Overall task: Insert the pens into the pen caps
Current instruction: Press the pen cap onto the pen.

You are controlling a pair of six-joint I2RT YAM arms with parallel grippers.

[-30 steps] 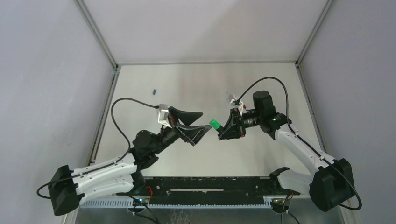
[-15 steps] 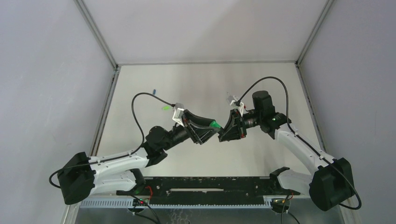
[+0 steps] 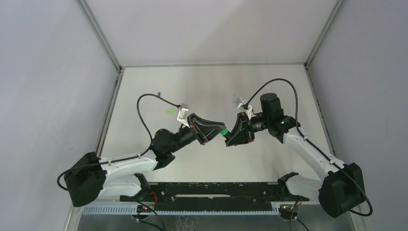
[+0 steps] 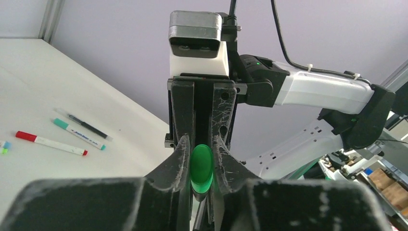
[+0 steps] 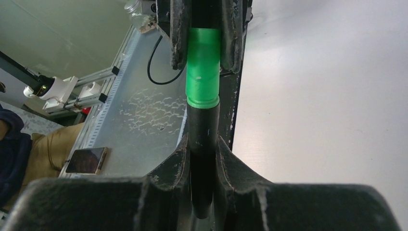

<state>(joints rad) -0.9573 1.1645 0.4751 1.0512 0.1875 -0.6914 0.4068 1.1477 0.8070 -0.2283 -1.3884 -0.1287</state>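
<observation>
Left wrist view: we are seeing the left fingers (image 4: 179,156) clenching on the green cap (image 4: 202,164), one finger pressing on each side of it. Facing them, the right fingers (image 5: 179,161) are grasping the black marker (image 5: 202,134) by its barrel. The right wrist view is showing the cap sitting over the marker's far end, just beyond the right fingers. In the top external view both arms are meeting above the middle of the bench (image 3: 269,91), fingertip to fingertip, holding cap and marker between them and off the surface.

We are judging this to be the joining step for the marker. The cap is on the tip, but we are not able to tell whether it is pushed fully home. The next move is calling for a straight push along the marker's axis, with both grips firm and the two arms in line, so that the cap is not cocking sideways or slipping out. After that, one side is going to have to let go so the other can set the marker down.

A red-ended pen (image 4: 50,143), a teal-ended pen (image 4: 79,134) and a thin dark pen (image 4: 89,126) are lying on the bench, well apart from the arms. A small blue cap (image 3: 159,95) is lying near the far left edge. We are taking these as work left.
</observation>
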